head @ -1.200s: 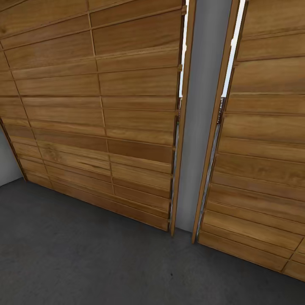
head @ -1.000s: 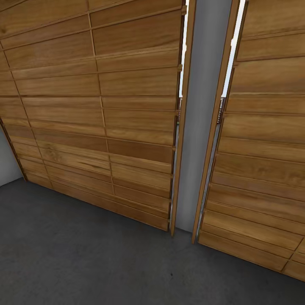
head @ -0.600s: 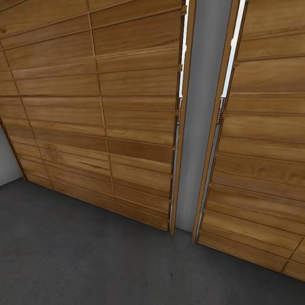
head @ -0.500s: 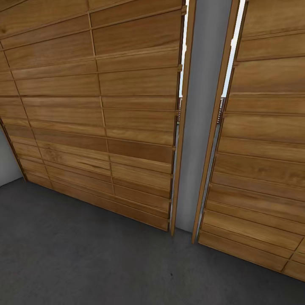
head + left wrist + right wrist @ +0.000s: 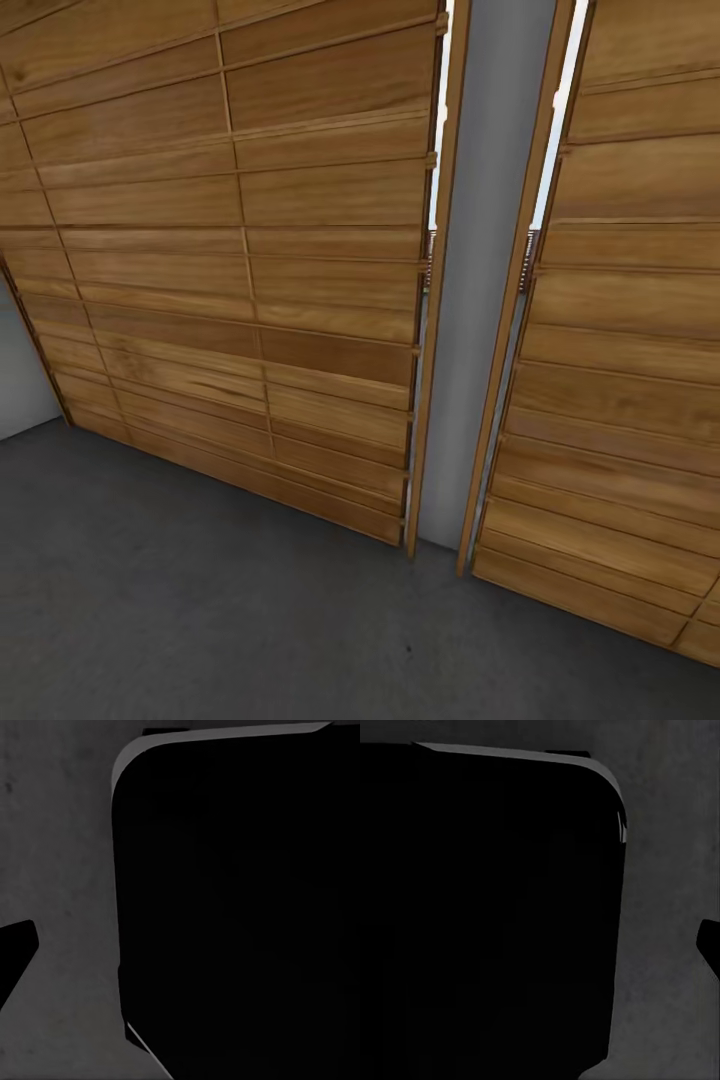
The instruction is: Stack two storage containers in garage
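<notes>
Garage: two wooden slatted doors (image 5: pixel 230 260) and (image 5: pixel 630 330) stand closed, from ten o'clock to three o'clock in the head view, a plain grey wall strip (image 5: pixel 480 250) between them. Floor (image 5: pixel 200 600): dark grey, rough matte concrete, from six to nine o'clock, meeting the door bases. Both wrist views show the same grey concrete (image 5: pixel 60 855) (image 5: pixel 667 870).

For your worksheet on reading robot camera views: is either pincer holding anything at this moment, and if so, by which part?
Neither is holding anything. The head view shows wooden slatted doors and grey floor; each wrist view shows a large black shape over that floor.
</notes>
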You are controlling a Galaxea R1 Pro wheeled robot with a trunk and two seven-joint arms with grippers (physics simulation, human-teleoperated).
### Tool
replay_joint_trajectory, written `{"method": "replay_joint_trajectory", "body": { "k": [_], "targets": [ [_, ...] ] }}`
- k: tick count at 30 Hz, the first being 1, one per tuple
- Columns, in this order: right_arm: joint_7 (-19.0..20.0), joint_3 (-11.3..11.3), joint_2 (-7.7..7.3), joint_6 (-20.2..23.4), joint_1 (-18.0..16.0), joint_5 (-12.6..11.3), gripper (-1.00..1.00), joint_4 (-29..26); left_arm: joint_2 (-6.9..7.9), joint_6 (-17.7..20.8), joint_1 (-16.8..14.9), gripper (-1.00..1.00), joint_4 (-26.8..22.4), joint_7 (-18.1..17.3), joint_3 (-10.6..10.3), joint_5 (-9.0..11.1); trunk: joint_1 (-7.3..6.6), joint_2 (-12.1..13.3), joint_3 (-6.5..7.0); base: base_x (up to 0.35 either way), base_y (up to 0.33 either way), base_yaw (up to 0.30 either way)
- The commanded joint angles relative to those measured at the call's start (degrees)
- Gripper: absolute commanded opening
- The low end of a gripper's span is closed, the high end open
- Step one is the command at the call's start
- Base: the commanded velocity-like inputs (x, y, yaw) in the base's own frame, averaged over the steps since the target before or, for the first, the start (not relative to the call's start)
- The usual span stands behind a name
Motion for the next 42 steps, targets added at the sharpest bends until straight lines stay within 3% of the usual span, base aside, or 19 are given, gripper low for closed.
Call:
{"method": "replay_joint_trajectory", "body": {
  "k": [1, 42],
  "targets": [
    [-0.01, 0.05, -0.02, -0.25, -0.01, 0.08, 1.0, 0.03, 0.0, -0.11, -0.01, 1.0, -0.02, -0.01, 0.0, 0.0, 0.0, -0.02, -0.04, 0.0, 0.0, 0.205],
    [-0.01, 0.08, 0.08, -0.82, -0.01, -0.19, 1.0, 0.03, 0.0, -0.12, 0.0, 1.0, -0.02, -0.01, 0.0, 0.0, 0.0, -0.02, -0.04, 0.0, 0.0, 0.268]
  ]
}}
